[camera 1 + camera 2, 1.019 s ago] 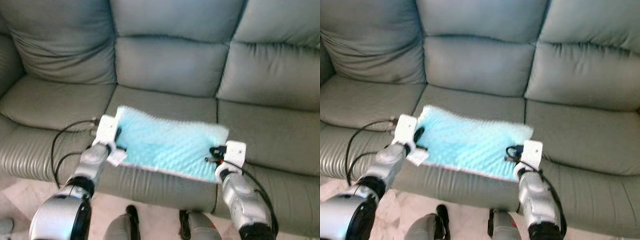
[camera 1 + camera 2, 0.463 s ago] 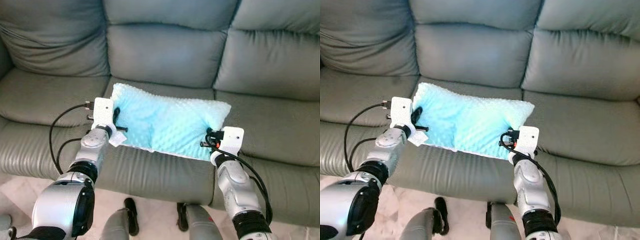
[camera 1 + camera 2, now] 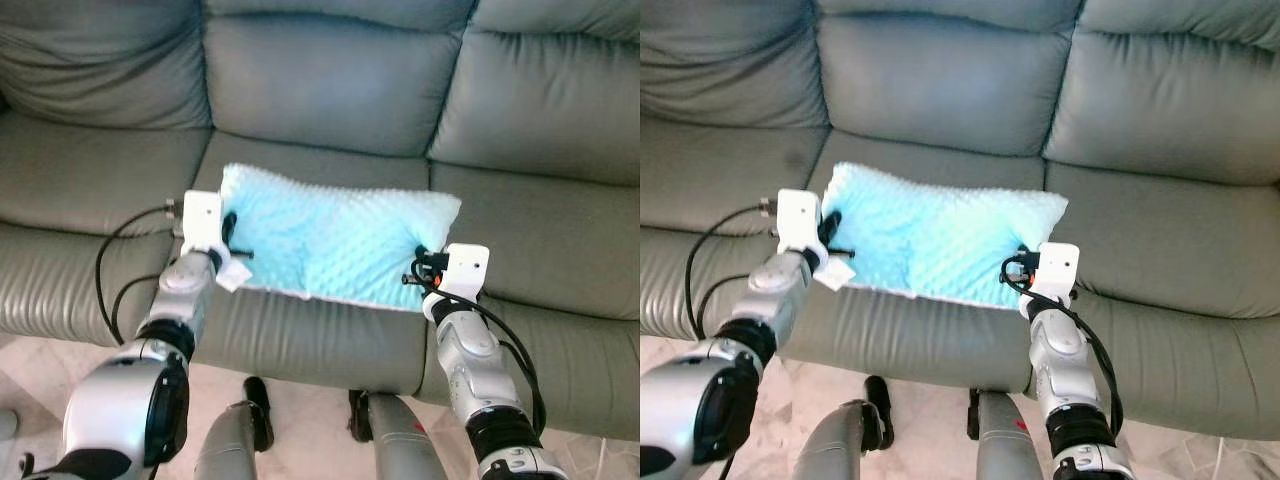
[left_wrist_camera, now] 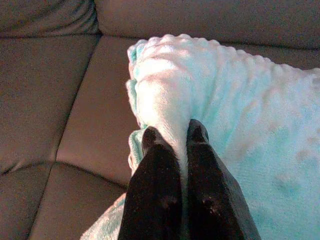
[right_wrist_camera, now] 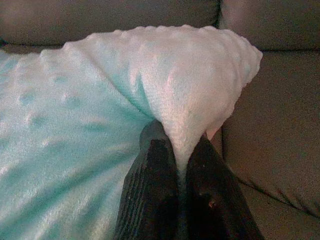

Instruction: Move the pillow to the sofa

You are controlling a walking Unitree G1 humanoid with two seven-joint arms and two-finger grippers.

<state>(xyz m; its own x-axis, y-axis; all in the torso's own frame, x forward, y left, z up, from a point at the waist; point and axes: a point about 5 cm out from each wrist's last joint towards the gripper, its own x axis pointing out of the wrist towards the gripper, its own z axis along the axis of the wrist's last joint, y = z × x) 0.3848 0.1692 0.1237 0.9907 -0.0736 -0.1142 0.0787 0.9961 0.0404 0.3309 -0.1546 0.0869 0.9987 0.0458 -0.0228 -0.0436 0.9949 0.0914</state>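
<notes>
The big grey leather sofa (image 3: pixel 330 90) runs wide beyond both pairs of fingers, its middle seat cushion lying under the light turquoise dimpled plush pillow (image 3: pixel 330 240). The pillow stretches between the two grippers. The left gripper (image 4: pixel 174 137) has its black fingers pinched tight on the pillow's left edge, and the right gripper (image 5: pixel 176 142) is clamped the same way on its right corner.

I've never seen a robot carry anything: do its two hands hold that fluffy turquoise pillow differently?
The left hand pinches the dimpled turquoise pillow at its left end, farther onto the grey leather sofa. The right hand pinches the right end, nearer the seat's front edge. Both are shut on a fold of fabric.
</notes>
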